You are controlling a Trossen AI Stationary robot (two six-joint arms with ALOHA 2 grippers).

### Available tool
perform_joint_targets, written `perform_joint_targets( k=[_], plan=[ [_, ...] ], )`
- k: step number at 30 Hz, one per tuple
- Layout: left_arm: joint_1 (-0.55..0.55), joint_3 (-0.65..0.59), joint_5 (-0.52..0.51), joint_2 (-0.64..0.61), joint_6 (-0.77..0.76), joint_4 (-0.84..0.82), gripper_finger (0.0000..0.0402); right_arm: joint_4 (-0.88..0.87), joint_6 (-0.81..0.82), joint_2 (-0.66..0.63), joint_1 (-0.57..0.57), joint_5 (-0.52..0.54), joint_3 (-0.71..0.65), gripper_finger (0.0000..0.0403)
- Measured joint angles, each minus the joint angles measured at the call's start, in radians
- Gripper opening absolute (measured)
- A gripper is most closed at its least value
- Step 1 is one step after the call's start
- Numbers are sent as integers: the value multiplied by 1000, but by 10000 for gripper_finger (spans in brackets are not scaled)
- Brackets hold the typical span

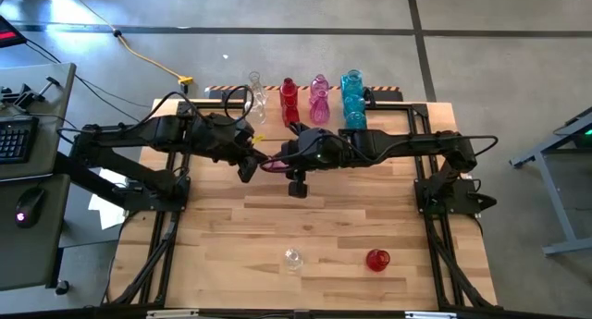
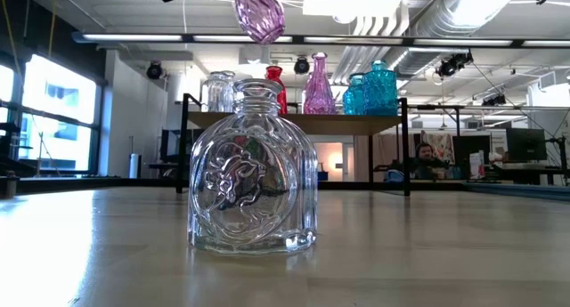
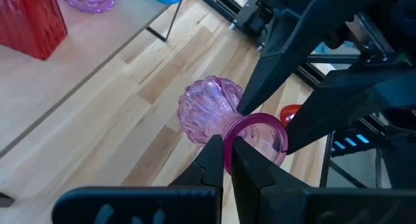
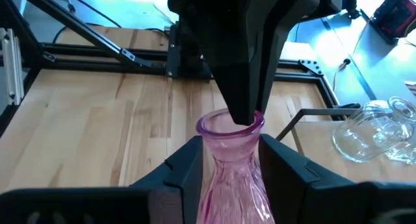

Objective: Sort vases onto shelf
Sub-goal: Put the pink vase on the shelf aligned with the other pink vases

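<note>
A pink vase (image 1: 275, 164) hangs in the air over the middle of the table, between both arms. My left gripper (image 3: 229, 146) is shut on its mouth, and my right gripper (image 4: 231, 160) is part open around its neck from the opposite side. The low view shows only the vase's pink body (image 2: 258, 13), high above the table. The shelf (image 1: 388, 102) stands at the far edge and carries clear, red, pink and blue vases (image 1: 319, 99) on their bases. A clear vase (image 1: 292, 259) and a red vase (image 1: 376, 260) stand on the table near the front edge. My left gripper pinches the rim of the vase's mouth (image 3: 260, 123), the glass wall passing between the two fingertips. It comes from the table's left, roughly along the vase. My right gripper has one finger (image 4: 190, 164) on each side of the neck (image 4: 231, 143), just below the mouth. It comes from the table's right, and the vase is lifted clear of the table.
The clear vase (image 2: 254, 173) stands right before the low camera and blocks much of that view. Black frame rails (image 1: 435, 208) run along both table sides. Bare wood lies between the held vase and the two front vases. A person (image 2: 427, 160) sits in the room beyond.
</note>
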Motion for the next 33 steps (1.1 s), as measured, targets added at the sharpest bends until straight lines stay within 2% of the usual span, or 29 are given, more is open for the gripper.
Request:
perform_joint_targets(
  k=[24, 33],
  plan=[
    [13, -1, 9, 1, 45, 32, 1, -9, -59, 0, -1, 0, 0, 122],
    [18, 0, 13, 2, 44, 94, 1, -7, -59, 5, -2, -7, 0, 163]
  ],
)
